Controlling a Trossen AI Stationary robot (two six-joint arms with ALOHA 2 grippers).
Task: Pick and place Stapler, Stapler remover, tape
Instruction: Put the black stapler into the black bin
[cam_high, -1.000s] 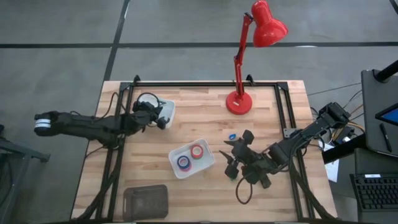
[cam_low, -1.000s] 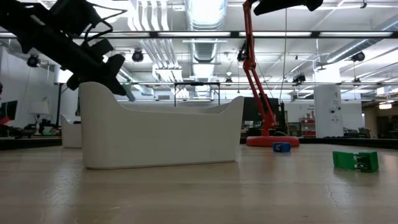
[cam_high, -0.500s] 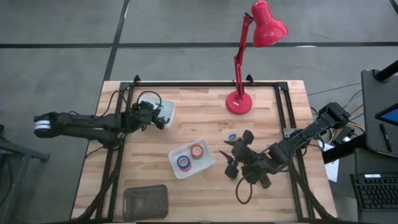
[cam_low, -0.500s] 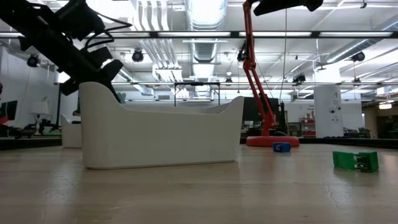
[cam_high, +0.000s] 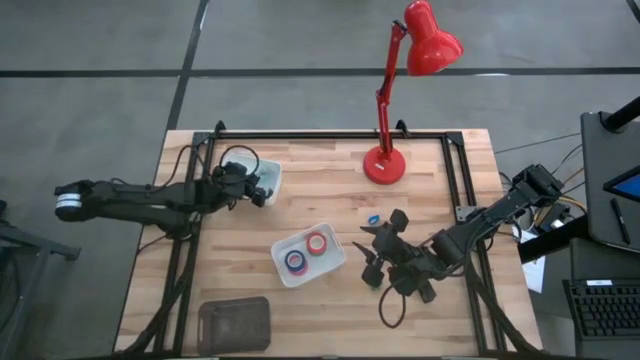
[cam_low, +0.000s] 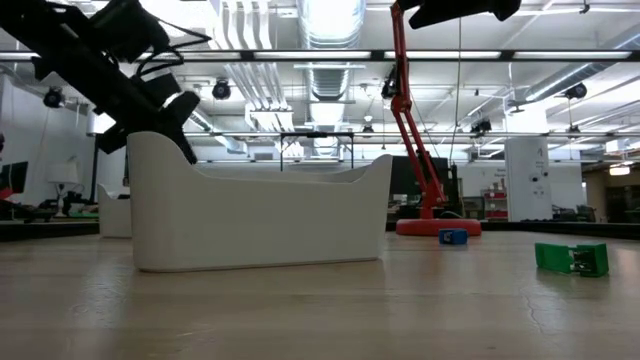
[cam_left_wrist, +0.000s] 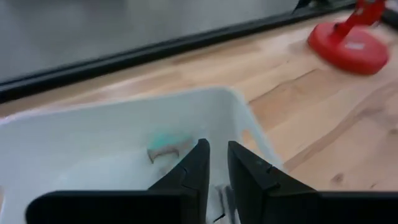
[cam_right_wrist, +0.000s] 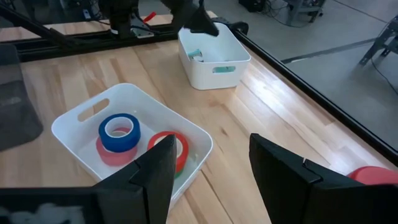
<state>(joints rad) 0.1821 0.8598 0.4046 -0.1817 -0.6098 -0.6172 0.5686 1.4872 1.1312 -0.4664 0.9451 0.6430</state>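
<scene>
Lab/workshop: exposed ceiling ducts (cam_low: 330, 40), benches, wooden table (cam_high: 330, 215).

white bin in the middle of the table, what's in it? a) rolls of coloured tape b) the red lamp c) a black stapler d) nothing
a: the right wrist view shows a blue roll on a pink one and a red roll lying inside the white bin.
</scene>
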